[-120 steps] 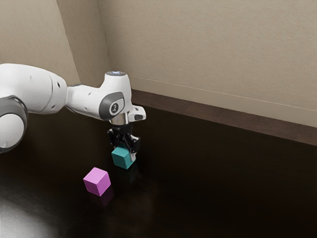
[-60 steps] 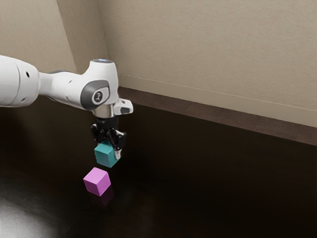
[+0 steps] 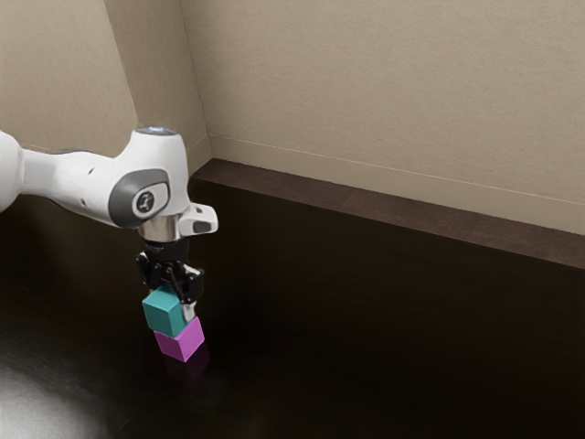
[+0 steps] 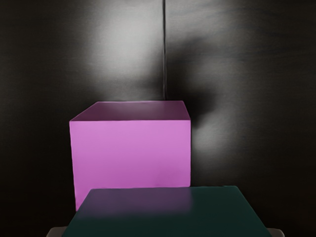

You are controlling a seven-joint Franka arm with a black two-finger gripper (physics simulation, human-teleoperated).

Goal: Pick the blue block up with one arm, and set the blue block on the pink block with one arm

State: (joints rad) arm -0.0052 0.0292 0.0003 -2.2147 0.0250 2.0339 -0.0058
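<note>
Dark, glossy table (image 3: 384, 329) with a pale sheen toward the exterior view's lower left, bounded by beige walls (image 3: 393, 82) above a brown ledge (image 3: 384, 206). The gripper (image 3: 168, 291) clasps the blue block (image 3: 164, 314) from two sides, only partly over the pink block (image 3: 186, 341); whether the blocks touch cannot be told.

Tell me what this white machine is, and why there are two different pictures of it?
It is a robot arm in a computer simulation. One picture comes from a camera beside it, the other from a camera on its hand. At its end a black gripper with two fingers pinches the blue block. That block is only partly over the pink block, touching or nearly so, on a dark table. In the hand's picture the pink block looks big, with the blue block close under the hand.
</note>
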